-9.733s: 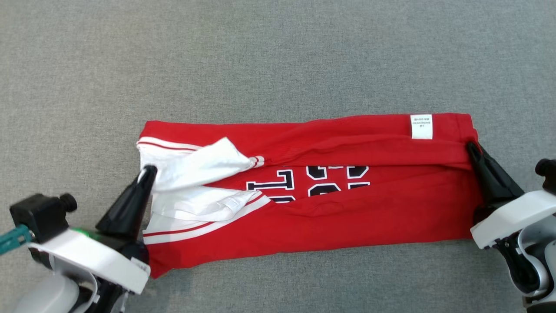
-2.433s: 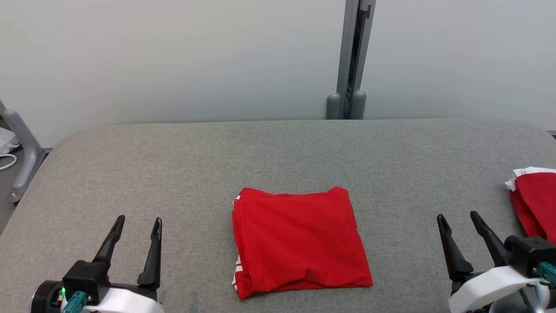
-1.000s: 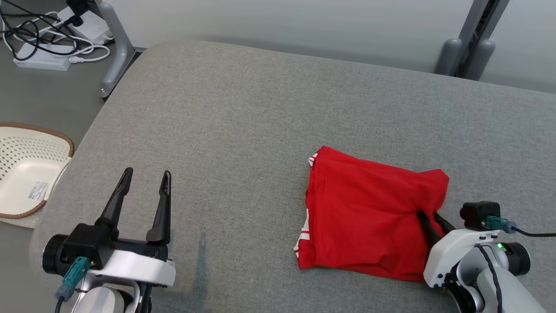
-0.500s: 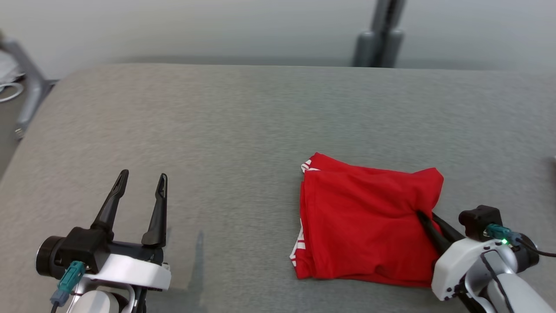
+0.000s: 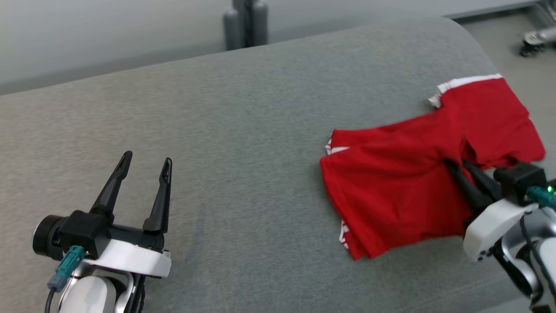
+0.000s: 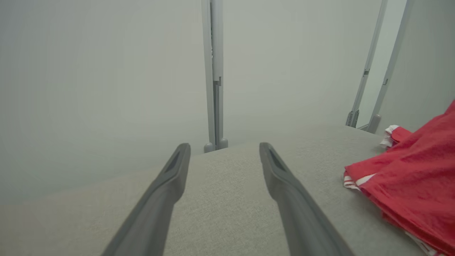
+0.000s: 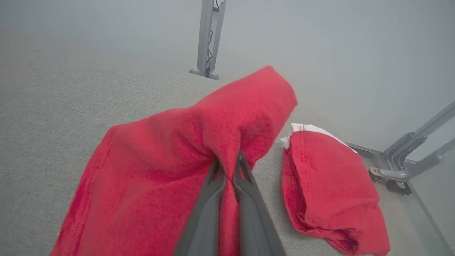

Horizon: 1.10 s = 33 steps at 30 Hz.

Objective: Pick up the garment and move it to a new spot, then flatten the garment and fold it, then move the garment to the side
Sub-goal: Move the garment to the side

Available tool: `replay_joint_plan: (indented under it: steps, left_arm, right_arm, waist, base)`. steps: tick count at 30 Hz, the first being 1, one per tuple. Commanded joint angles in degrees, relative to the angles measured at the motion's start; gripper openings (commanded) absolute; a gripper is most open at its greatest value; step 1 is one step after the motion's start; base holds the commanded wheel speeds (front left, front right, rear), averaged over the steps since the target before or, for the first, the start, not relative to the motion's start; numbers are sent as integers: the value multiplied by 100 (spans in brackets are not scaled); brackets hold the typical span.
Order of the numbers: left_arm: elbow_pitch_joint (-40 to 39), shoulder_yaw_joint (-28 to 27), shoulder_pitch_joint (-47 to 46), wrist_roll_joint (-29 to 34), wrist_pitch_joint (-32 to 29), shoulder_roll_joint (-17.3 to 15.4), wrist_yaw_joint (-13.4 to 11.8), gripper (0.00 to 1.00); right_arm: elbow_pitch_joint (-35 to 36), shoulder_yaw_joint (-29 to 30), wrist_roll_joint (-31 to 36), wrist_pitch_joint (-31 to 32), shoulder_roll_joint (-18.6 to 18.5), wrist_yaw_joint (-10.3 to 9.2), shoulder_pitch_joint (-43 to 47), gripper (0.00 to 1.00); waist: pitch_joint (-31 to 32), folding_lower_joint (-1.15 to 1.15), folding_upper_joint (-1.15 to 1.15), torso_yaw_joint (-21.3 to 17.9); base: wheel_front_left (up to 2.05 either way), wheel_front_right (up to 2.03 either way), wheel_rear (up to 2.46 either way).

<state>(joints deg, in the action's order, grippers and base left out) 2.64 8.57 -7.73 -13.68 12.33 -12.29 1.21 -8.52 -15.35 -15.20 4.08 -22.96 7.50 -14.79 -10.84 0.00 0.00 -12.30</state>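
The garment [image 5: 391,187] is a folded red piece with white trim, held up over the right part of the grey padded table [image 5: 243,130]. My right gripper [image 5: 457,163] is shut on its right edge, and the cloth bunches and lifts at the pinch. The right wrist view shows those fingers [image 7: 227,160] closed on a raised red fold of the garment [image 7: 160,170]. My left gripper [image 5: 145,158] stands open over bare table at the lower left, holding nothing. Between its fingers [image 6: 224,149] there is only table, with the garment [image 6: 408,185] off to the right.
A second folded red garment with a white band [image 5: 491,117] lies by the table's right edge, just beyond the held one [image 7: 330,185]. A grey post [image 5: 245,21] stands behind the table. Floor and metal legs [image 7: 401,167] lie past the right edge.
The head camera has swung right. My right gripper, shut on the garment's right edge since just under a second ago, has drawn it toward the second red garment. The left gripper stays open.
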Motion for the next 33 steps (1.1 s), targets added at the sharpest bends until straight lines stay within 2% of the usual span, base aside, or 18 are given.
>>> replay_joint_plan:
  steps: [1, 7, 17, 18, 21, 22, 29, 33]
  left_arm:
    - [-18, 16, -143, 14, -21, -57, 35, 100]
    - [-89, 116, -368, 72, -125, -145, 112, 100]
    - [-256, 242, -780, 145, -266, -324, 230, 100]
    - [-262, 271, -841, 152, -290, -357, 240, 100]
    - [-268, 291, -901, 158, -294, -382, 263, 100]
    - [-261, 303, -932, 160, -293, -391, 276, 100]
    - [-184, 361, -1071, 139, -226, -393, 264, 100]
    - [-90, 366, -1029, 92, -159, -357, 235, 100]
  right_arm:
    - [73, 12, -11, -41, -89, -3, -227, 0]
    - [-285, -2, -116, -462, -330, -3, -1089, 0]
    - [-1864, -172, -172, -1074, -1077, -3, -2468, 0]
    - [-2222, -201, -163, -1178, -1163, -3, -2712, 0]
    - [-2583, -141, -210, -1346, -1196, -3, -2962, 0]
    - [-2802, -107, -221, -1354, -1198, -3, -3046, 100]
    - [-3826, 28, -245, -1662, -1047, -3, -3439, 100]
    - [-4004, 188, -254, -1847, -888, -3, -3476, 100]
  waist:
    - [-291, 0, 0, -425]
    - [-676, 0, 0, -587]
    - [-1401, 0, 0, -403]
    - [-1500, 0, 0, -365]
    - [-1578, 0, 0, -324]
    - [-1608, 0, 0, -301]
    - [-1694, 0, 0, -171]
    - [-1588, 0, 0, -119]
  base:
    - [0, 0, 0]
    - [0, 0, 0]
    - [0, 0, 0]
    - [0, 0, 0]
    - [0, 0, 0]
    - [0, 0, 0]
    - [0, 0, 0]
    - [0, 0, 0]
